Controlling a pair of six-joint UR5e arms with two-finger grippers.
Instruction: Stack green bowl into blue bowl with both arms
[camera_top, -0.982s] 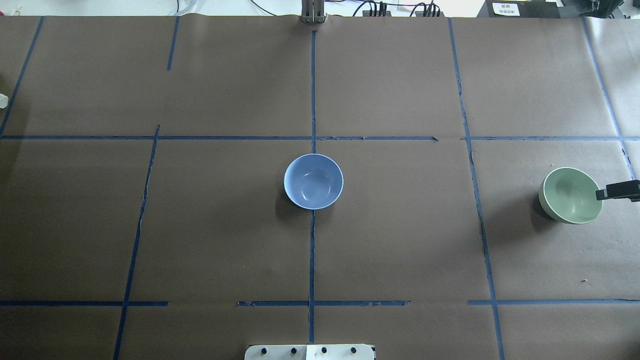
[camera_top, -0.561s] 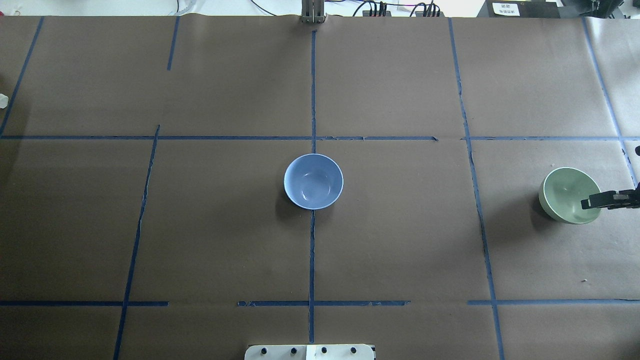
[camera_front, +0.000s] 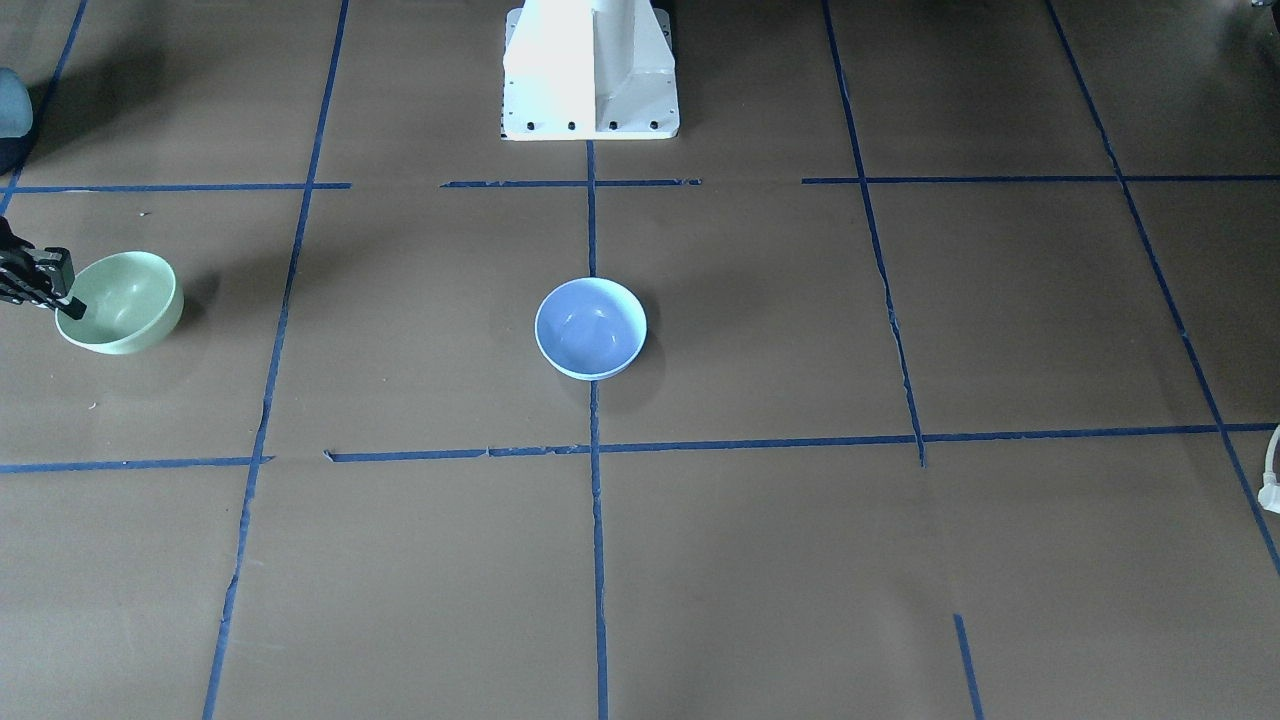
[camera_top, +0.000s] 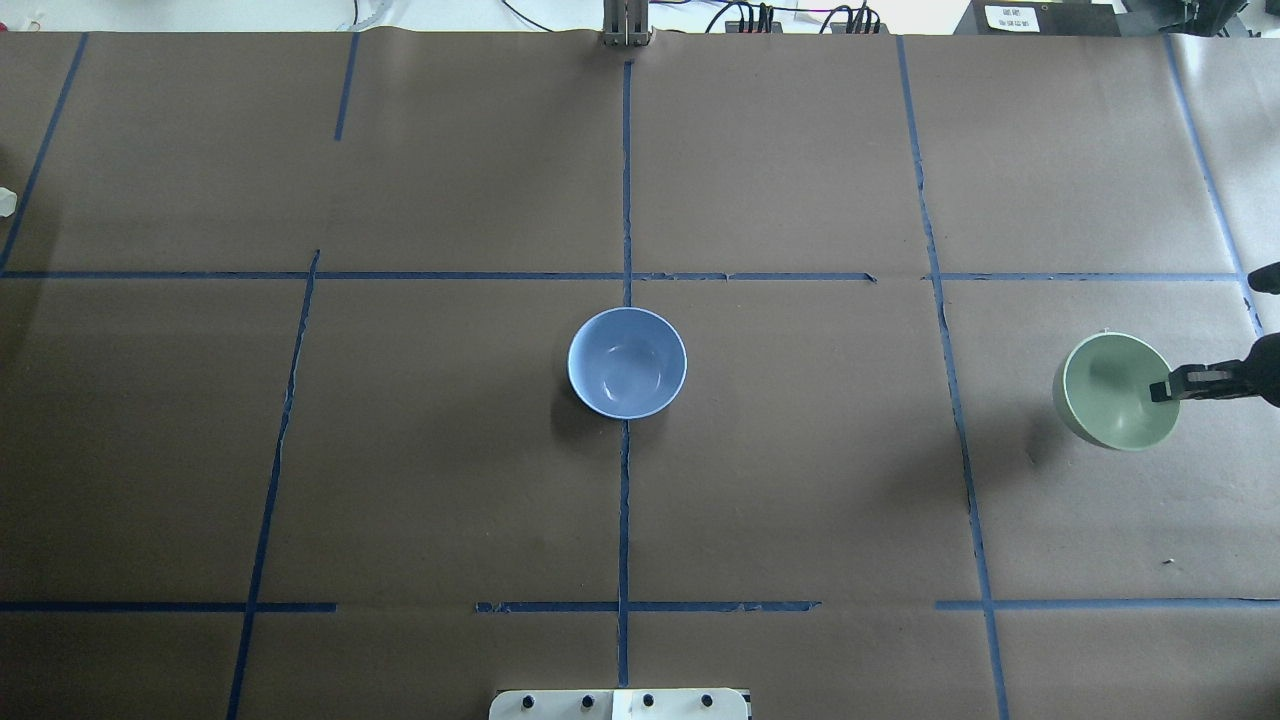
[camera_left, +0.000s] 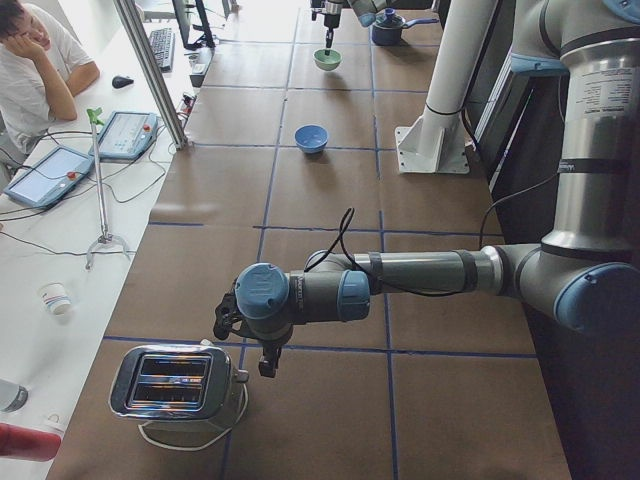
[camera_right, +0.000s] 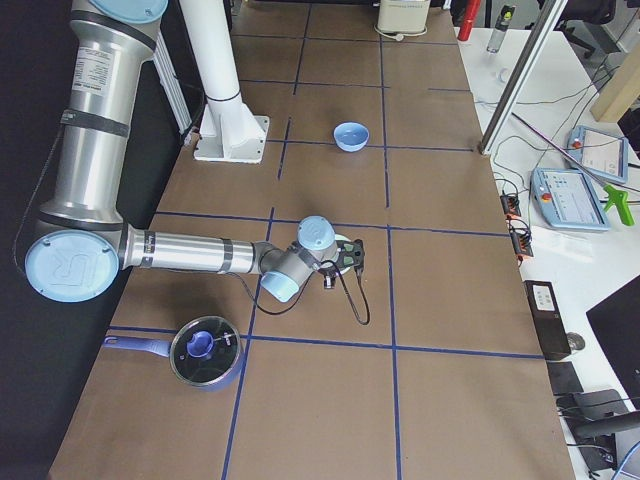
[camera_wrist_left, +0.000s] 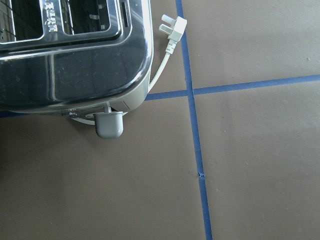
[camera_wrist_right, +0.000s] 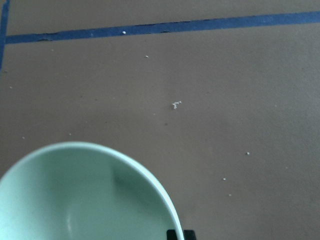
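Brown paper marked with blue tape lines (camera_top: 624, 500) covers the desk (camera_top: 800, 500). Right tool (camera_top: 1163, 386): clamped on the rim of the green bowl (camera_top: 1105, 395), with one finger inside the wall. The bowl is tilted, and its shadow lies offset on the paper. I read the blue bowl (camera_top: 627, 362) as upright on a tape line, well apart from this tool, beyond the green bowl's far rim. Left tool (camera_left: 266, 362): hangs just beside the toaster (camera_left: 175, 382), far from both bowls. Its jaws stand wide open.
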